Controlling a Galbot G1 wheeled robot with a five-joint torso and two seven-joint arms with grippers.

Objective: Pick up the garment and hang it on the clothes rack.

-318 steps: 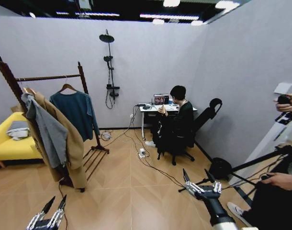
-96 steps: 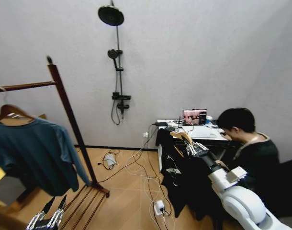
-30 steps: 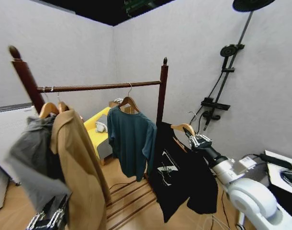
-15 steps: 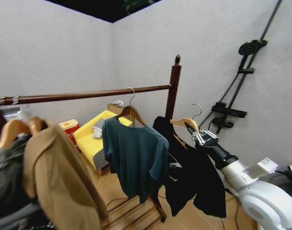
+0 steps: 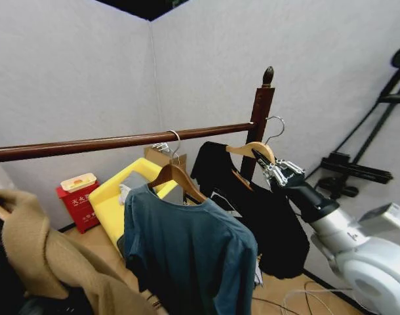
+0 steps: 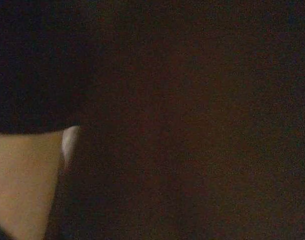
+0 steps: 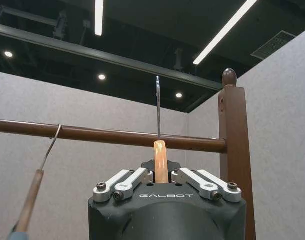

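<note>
Wooden hanger [image 5: 252, 149] carrying the black shirt [image 5: 252, 210] is clamped in the right gripper [image 5: 271, 172], held up at the rack's [image 5: 121, 140] right end, just beside the post. The hook [image 5: 277, 128] rises above bar height on the near side, not yet over it. Judging by this, hanging is in hand: next the hook must cross the bar and drop. Counted: one rack, one teal sweater [image 5: 187, 256], one tan coat [image 5: 49, 262]. I cannot tell the left gripper's state.
</note>
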